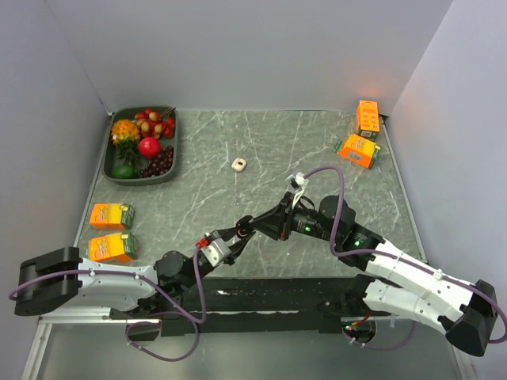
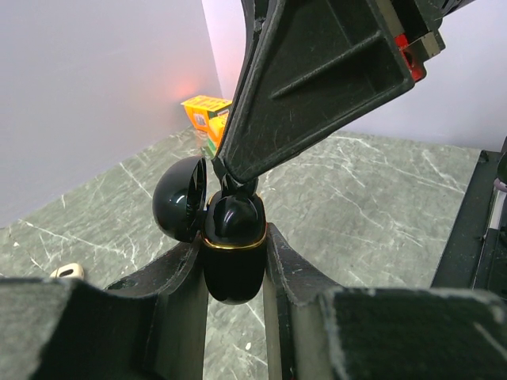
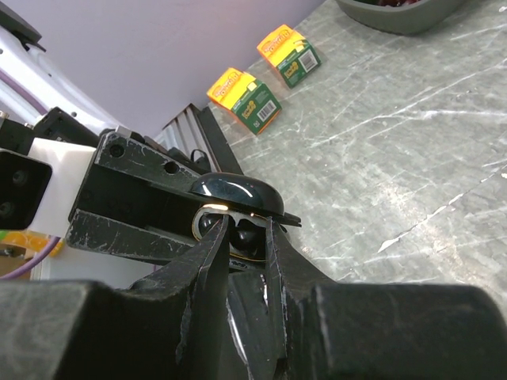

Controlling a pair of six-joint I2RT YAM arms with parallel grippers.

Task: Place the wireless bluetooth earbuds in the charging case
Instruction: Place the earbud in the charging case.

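Note:
The charging case point(image 2: 232, 265) is glossy black with a gold rim. It stands upright between my left gripper's point(image 2: 232, 247) fingers, which are shut on its sides, and its lid point(image 2: 178, 194) is swung open to the left. In the top view both grippers meet above the table's near middle, left gripper point(image 1: 236, 234) against right gripper point(image 1: 250, 228). My right gripper point(image 3: 247, 226) reaches into the case's mouth under the lid point(image 3: 234, 194). Its tips are closed around a black earbud point(image 3: 252, 237) at the opening. A second earbud point(image 3: 208, 225) shows inside the rim to the left.
A dark tray point(image 1: 111, 170) of fruit sits at the far left. Two orange cartons point(image 1: 111, 215) point(image 1: 111, 247) lie near the left edge and two more point(image 1: 367, 117) point(image 1: 358, 150) at the far right. A small pale object point(image 1: 239, 164) lies mid-table.

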